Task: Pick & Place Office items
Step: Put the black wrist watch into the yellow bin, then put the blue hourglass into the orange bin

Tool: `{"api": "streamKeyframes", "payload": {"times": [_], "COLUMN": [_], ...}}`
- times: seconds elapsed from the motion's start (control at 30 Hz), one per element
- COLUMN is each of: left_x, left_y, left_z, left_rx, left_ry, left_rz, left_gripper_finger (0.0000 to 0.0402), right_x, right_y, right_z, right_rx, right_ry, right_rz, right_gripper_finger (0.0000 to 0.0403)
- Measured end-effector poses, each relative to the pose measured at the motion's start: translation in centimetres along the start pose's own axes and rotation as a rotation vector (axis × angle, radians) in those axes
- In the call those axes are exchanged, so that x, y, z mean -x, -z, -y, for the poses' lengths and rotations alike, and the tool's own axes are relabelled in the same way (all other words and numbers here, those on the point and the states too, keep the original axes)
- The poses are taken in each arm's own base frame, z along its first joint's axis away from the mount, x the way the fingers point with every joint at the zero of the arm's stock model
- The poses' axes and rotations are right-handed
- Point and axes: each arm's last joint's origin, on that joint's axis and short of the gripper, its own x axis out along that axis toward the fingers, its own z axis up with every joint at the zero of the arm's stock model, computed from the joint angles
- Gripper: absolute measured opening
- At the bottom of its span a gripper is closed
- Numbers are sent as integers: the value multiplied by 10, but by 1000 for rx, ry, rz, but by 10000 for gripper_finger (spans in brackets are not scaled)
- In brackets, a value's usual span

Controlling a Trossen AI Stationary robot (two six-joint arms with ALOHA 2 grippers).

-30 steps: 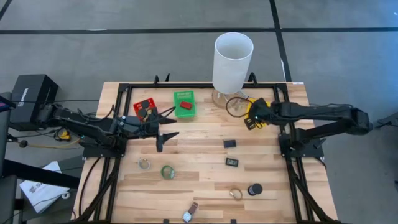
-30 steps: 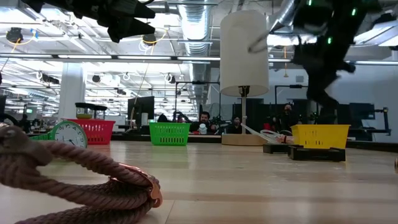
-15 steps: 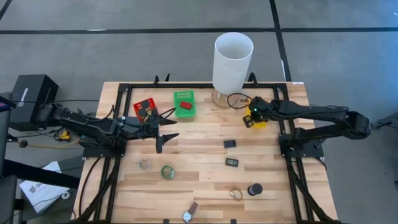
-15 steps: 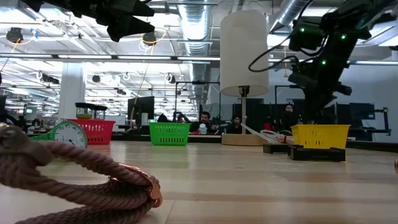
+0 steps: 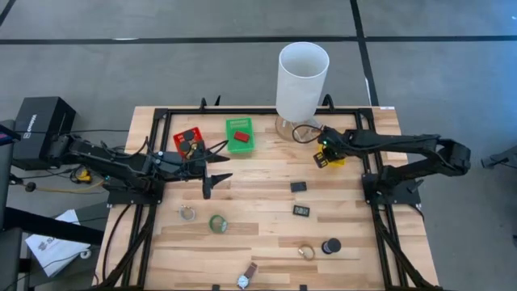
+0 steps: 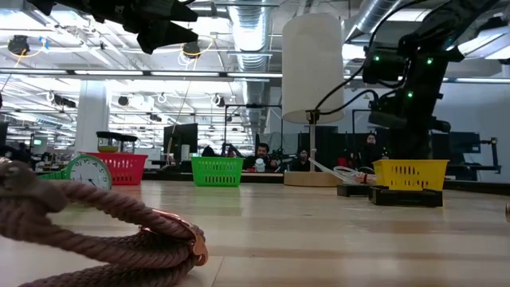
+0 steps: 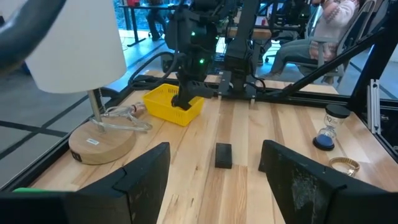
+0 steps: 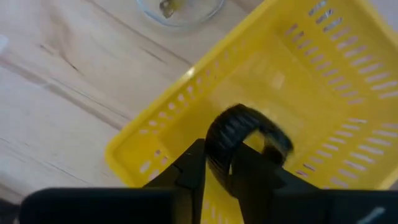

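Swinging in from the table's right edge, my right pincer (image 8: 217, 163) now hangs over the yellow perforated plastic bin (image 8: 311, 81), fingers opening to release a black ribbed ring (image 8: 239, 134) I judge ready to drop, while farther off my left pincer (image 5: 212, 173) waits, fingers apart.

In the high view the yellow bin (image 5: 333, 156) is mostly hidden under the right gripper (image 5: 322, 150), the watch (image 5: 245, 279) face is too small to read, and the left wrist view cuts off the lamp shade (image 7: 73, 37).
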Motion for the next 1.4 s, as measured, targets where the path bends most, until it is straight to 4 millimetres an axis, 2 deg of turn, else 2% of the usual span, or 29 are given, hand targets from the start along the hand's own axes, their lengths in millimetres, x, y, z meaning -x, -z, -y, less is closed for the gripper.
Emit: {"api": "streamKeyframes", "payload": {"times": [0.3,0.53,0.6,0.7,0.8,0.93,1.07,1.23,1.4], "left_x": [0,0,0,0,0,0,-1,-5,-18], "left_y": [0,0,0,0,0,0,1,3,4], "left_z": [0,0,0,0,0,2,6,16,32], "left_rx": [0,0,3,29,61,86,106,131,148], "left_ry": [0,0,0,0,7,78,167,270,319], "left_rz": [0,0,0,0,-1,-10,-26,-26,43], "left_gripper_finger": [250,250,250,250,250,250,250,250,250], "right_x": [7,29,38,54,67,76,77,62,48], "right_y": [-6,-15,-17,-17,-10,2,14,29,30], "right_z": [0,-3,-7,-11,-16,-20,-23,-25,-33], "right_rx": [47,68,87,217,398,489,549,567,569], "right_ry": [5,-6,-39,-111,-250,-445,-540,-609,-702], "right_rz": [-1,-19,18,65,85,122,205,308,541], "right_gripper_finger": [135,178,183,185,181,173,165,158,155]}}
